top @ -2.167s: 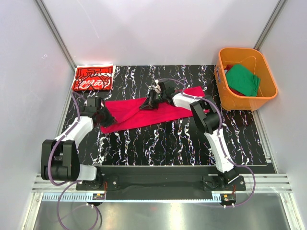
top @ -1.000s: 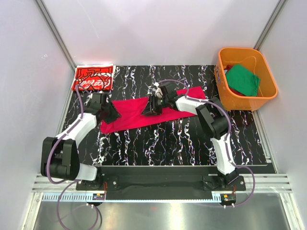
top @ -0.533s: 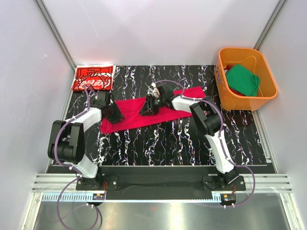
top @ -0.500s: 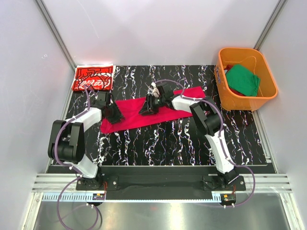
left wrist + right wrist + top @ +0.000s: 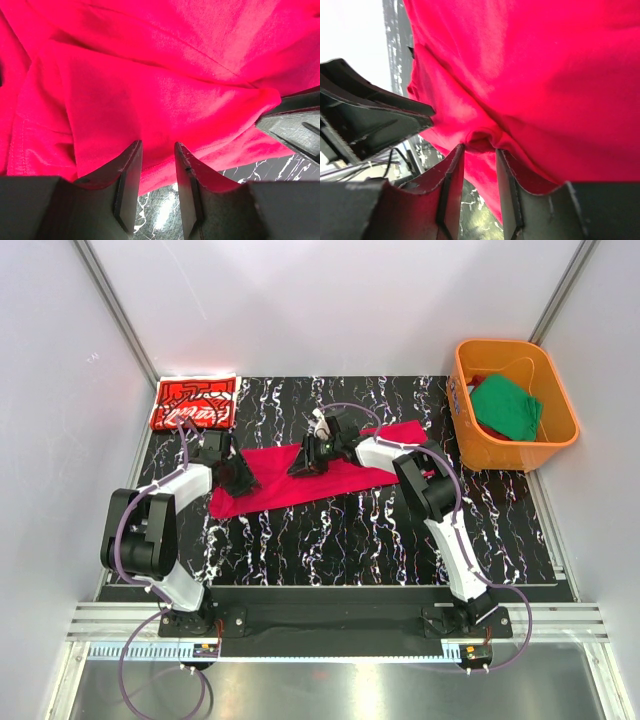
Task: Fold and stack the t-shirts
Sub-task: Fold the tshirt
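Observation:
A plain crimson-red t-shirt (image 5: 280, 485) lies as a long slanted strip on the black marbled table (image 5: 350, 530). My left gripper (image 5: 240, 478) presses down on its left end. In the left wrist view the gripper (image 5: 157, 145) has a narrow gap between its jaws, with the tips on the flat cloth (image 5: 150, 75) near its hem. My right gripper (image 5: 303, 462) sits on the strip, in from its far edge and a little left of the middle. In the right wrist view a small pucker of cloth (image 5: 482, 137) rises between the tips of the gripper (image 5: 479, 146), whose jaws stand apart. A folded red t-shirt with white print (image 5: 195, 403) lies at the far left corner.
An orange tub (image 5: 510, 343) stands at the far right with a green t-shirt (image 5: 507, 407) in it. Each wrist view shows the other gripper's dark fingers (image 5: 295, 125) (image 5: 365, 115) close by. Grey walls enclose the table.
Both grippers have settled lower onto the red shirt, and the right one has turned slightly in place. Both pairs of jaws have opened a little.

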Available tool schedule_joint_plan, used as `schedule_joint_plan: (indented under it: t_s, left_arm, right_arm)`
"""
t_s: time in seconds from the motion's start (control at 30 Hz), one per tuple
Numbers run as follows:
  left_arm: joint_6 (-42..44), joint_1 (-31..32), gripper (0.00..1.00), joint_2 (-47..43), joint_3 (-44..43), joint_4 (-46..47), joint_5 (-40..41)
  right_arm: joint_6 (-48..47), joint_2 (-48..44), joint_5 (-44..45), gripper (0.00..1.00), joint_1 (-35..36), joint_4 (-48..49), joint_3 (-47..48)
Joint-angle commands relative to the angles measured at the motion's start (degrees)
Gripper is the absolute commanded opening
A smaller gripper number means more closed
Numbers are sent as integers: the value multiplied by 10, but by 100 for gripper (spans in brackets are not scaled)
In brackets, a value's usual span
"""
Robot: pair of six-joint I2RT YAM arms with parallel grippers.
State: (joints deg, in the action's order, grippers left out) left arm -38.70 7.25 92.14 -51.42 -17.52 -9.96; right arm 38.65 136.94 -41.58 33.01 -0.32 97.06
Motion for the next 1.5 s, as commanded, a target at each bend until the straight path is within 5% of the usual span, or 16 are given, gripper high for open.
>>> schedule_joint_plan:
  t_s: [0.0,0.37,0.7,0.87,1.17,1.47]
  left_arm:
    - [0,1,37,7,-27,21,-11]
    - [-1,1,36,15,-25,26,-13]
    - [0,1,36,20,-28,25,-12]
    - [1,1,35,22,-29,25,-10]
    - [6,1,35,24,-31,22,-8]
    - [12,2,34,19,-38,13,0]
  right_arm:
    - [-44,-4,15,39,11,-45,23]
    - [-53,5,8,38,20,-45,37]
    - [6,-19,-13,2,20,-36,24]
    - [121,-27,-64,0,18,25,-10]
    - [233,-59,-114,14,16,121,-86]
    - [159,-112,-79,40,-5,166,-154]
